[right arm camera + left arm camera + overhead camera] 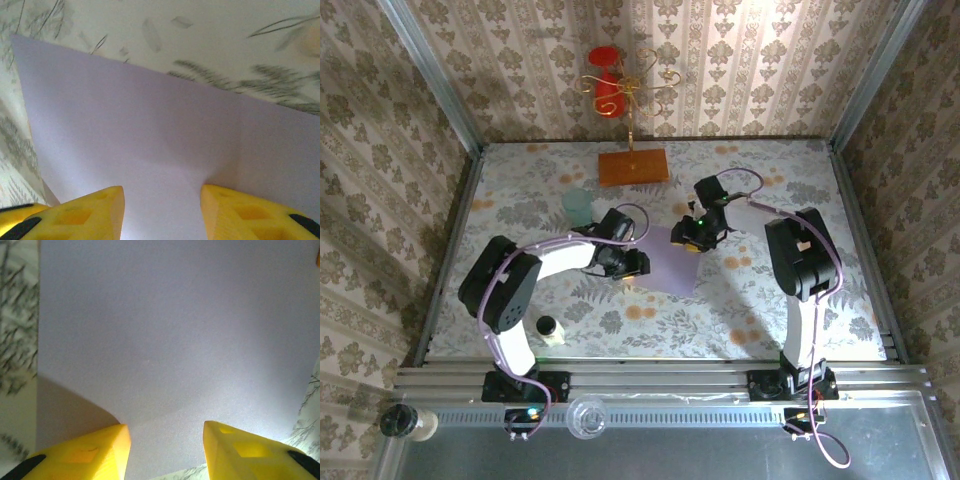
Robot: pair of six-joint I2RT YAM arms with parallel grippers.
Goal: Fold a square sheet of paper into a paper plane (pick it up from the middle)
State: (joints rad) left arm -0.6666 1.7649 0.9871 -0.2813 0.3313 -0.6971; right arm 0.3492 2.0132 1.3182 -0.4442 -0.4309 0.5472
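Thin pale lilac square sheet of paper lies flat mid floral tabletop, between both arms. Left fingers, yellow, parted, gripping nothing, low over sheet's left side. Right fingers likewise apart and empty, at far-right part. Opposite-side stance probably steadies sheet for first fold. No plane shape yet; folding seems barely begun.

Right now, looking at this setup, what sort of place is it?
Probably a mock-up robot test booth rather than a real room: wallpapered walls framed in metal, a floral-covered table, and the left arm and right arm bolted to an aluminium rail.
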